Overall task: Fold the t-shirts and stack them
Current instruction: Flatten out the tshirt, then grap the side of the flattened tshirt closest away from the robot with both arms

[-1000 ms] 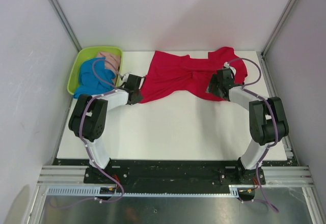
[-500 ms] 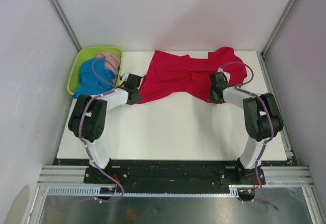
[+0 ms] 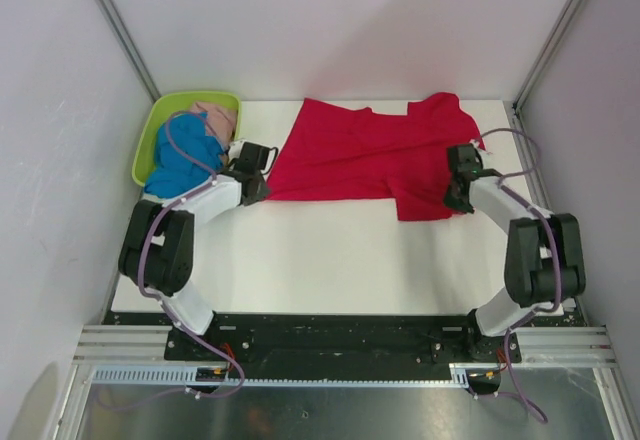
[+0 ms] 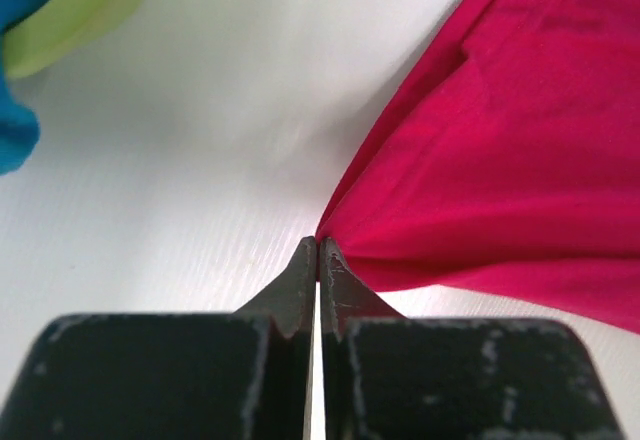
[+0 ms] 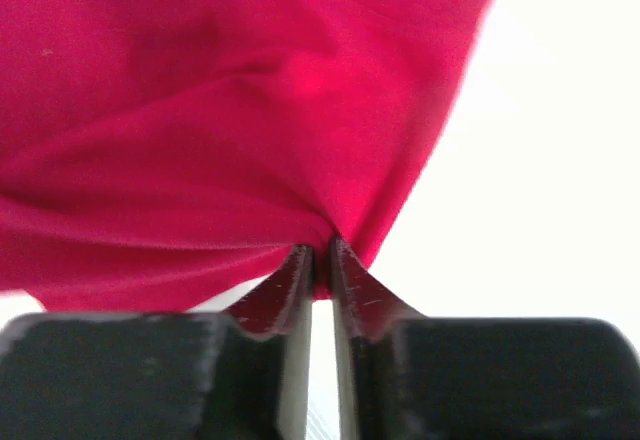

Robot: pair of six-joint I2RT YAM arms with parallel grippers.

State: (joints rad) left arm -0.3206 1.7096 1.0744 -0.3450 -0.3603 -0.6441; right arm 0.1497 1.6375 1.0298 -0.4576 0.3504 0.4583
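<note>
Your left gripper [image 4: 317, 252] is pinched tight on the near left corner of the red t-shirt [image 3: 365, 155]. Your right gripper [image 5: 318, 260] is clamped on a pinch of the same shirt at its near right edge. The shirt lies spread across the far half of the white table [image 3: 330, 250], stretched between the two arms. The blue t-shirt [image 3: 180, 160] and the pale pink t-shirt [image 3: 215, 117] sit bunched in the lime-green basket [image 3: 185, 100] at the far left corner.

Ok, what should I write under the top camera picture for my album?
The left gripper and right gripper hold the red t-shirt spread out on the white table.
</note>
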